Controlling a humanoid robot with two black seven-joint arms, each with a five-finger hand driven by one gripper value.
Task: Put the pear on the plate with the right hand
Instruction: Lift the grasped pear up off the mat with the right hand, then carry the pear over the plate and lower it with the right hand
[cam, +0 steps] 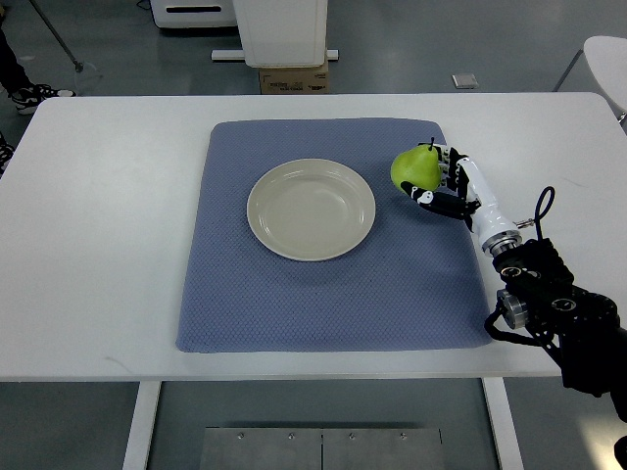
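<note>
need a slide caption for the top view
Right hand grips a green pear over the blue mat, right of the empty cream plate.

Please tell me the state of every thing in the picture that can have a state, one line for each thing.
Green pear: upright, held above the mat, right of the plate.
Round cream plate: empty, on the mat.
Blue fabric mat: flat on the white table.
Right hand: fingers closed on the pear.

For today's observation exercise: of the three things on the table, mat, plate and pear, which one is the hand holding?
The pear: the right hand grips it beside the plate, which lies untouched on the mat.
</note>
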